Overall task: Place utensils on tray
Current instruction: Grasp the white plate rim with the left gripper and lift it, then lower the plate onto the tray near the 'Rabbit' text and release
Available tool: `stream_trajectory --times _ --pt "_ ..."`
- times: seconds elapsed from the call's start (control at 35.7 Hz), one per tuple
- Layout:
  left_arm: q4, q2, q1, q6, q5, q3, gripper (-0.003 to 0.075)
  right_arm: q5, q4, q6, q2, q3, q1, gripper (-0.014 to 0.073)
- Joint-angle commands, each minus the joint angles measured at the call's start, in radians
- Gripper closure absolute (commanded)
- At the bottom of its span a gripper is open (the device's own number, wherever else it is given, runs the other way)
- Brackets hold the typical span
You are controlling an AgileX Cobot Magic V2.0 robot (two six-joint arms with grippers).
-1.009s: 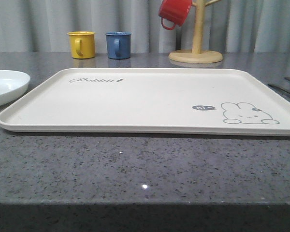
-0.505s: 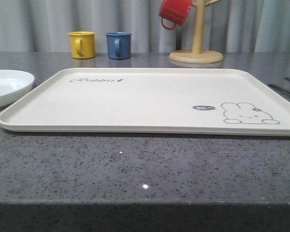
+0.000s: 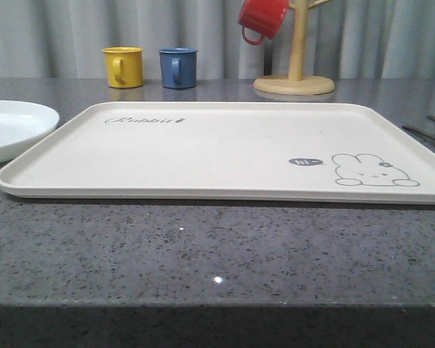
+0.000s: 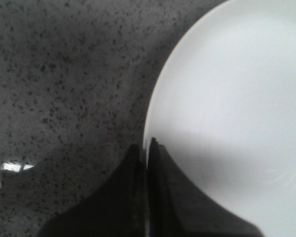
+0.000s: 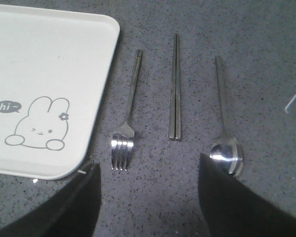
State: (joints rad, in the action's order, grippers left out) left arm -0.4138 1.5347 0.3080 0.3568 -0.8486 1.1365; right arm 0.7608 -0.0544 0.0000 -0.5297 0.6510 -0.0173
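Note:
The cream tray [image 3: 225, 145] with its rabbit drawing lies in the middle of the grey counter. Its corner [image 5: 39, 74] shows in the right wrist view. To the right of the tray lie the utensils, side by side: a fork [image 5: 128, 113], a pair of chopsticks [image 5: 175, 89] and a spoon [image 5: 224, 128]. My right gripper [image 5: 148, 163] hovers open above the counter just short of the fork's tines, with nothing between its fingers. My left gripper [image 4: 145, 145] is shut on the rim of the white plate [image 4: 237, 98], which sits left of the tray [image 3: 14, 127].
At the back stand a yellow mug [image 3: 122, 67] and a blue mug [image 3: 177, 67]. A red mug [image 3: 262, 18] hangs on a wooden mug tree [image 3: 293, 83]. A curtain closes off the rear. The counter's front edge is near.
The white plate has slid to the right, closer to the tray's left edge. The tray and mugs have not moved.

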Motion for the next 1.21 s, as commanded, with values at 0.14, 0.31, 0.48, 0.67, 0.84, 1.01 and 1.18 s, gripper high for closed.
stream_trajectory --times 0.14,0.31,0.48,0.67,0.84,1.01,1.18 --pt "-0.112 -0.132 -0.002 0.011 -0.035 0.112 0.074 -0.06 0.012 -0.014 -0.01 0.024 0.007 0.0133" --pt "-0.151 -0.162 -0.041 0.033 -0.095 0.148 0.074 -0.06 0.012 -0.014 -0.01 0.024 0.007 0.0133" --pt "-0.152 -0.155 -0.141 0.033 -0.099 0.15 0.074 -0.06 0.012 -0.014 -0.01 0.024 0.007 0.0133" --pt "-0.152 -0.119 -0.29 0.033 -0.088 0.15 0.074 -0.06 0.012 -0.014 -0.01 0.024 0.007 0.0133" --pt "-0.152 -0.058 -0.403 0.033 -0.059 0.15 0.074 -0.06 0.012 -0.014 -0.01 0.024 0.007 0.0133" --pt "-0.156 0.015 -0.472 0.033 -0.022 0.15 0.074 -0.06 0.012 -0.014 -0.01 0.024 0.007 0.0133" --pt "-0.161 0.085 -0.51 0.033 0.019 0.15 0.074 -0.06 0.012 -0.014 -0.01 0.024 0.007 0.0133"
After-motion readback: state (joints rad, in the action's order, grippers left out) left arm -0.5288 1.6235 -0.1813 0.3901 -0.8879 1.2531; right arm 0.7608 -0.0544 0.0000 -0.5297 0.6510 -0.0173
